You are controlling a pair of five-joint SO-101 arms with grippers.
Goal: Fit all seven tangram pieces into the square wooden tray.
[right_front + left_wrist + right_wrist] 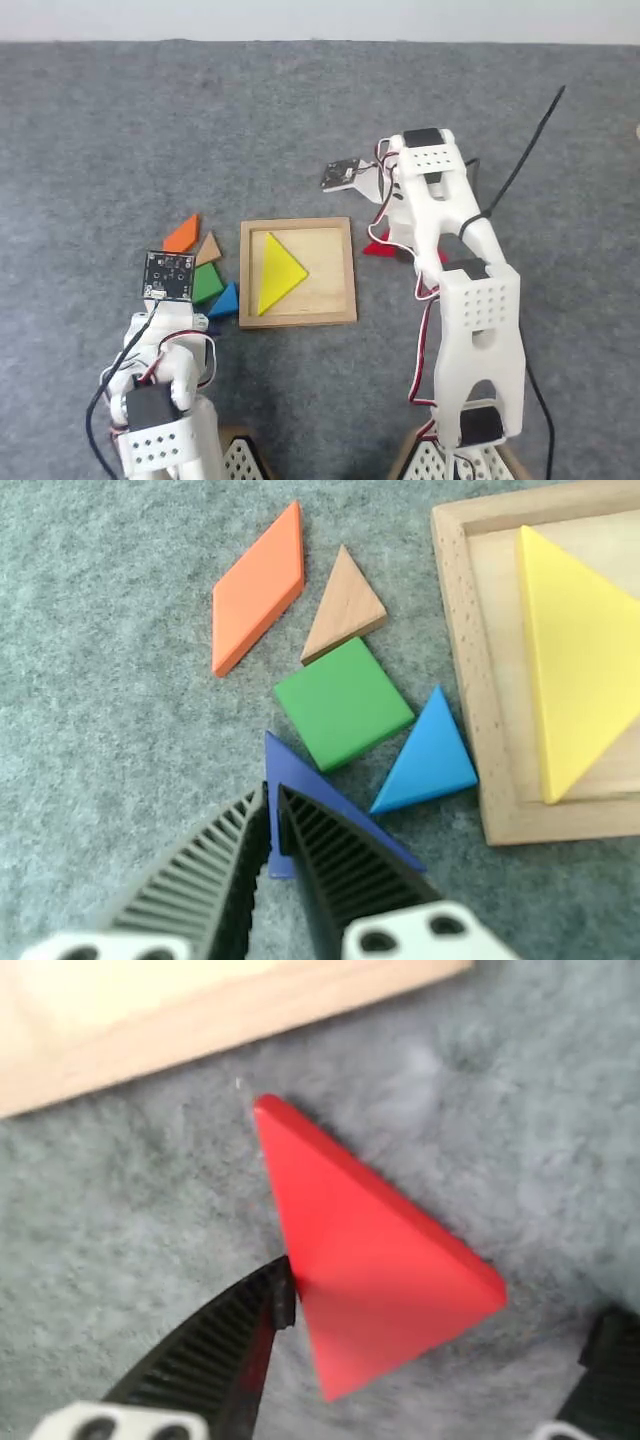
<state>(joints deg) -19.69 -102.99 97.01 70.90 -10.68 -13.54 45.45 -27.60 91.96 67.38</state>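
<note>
Right wrist | red tri (380, 1260), smooth, flat | fuzzy grey mat (120, 1220) | tool (440, 1320) astride

Seven pieces all told: yellow triangle (278, 272), tan triangle (345, 608), light blue triangle (430, 760), dark blue triangle (292, 772), red triangle (370, 1250), so five triangles, plus one green square (342, 702), one orange parallelogram (258, 588). One tray (297, 225), two arms (160, 420) (480, 330).

Counter (150, 120) was covered with a grey felt-like mat (100, 730), its nap fuzzy in both wrist views. A pale wall strip (300, 18) ran along the far edge.
</note>
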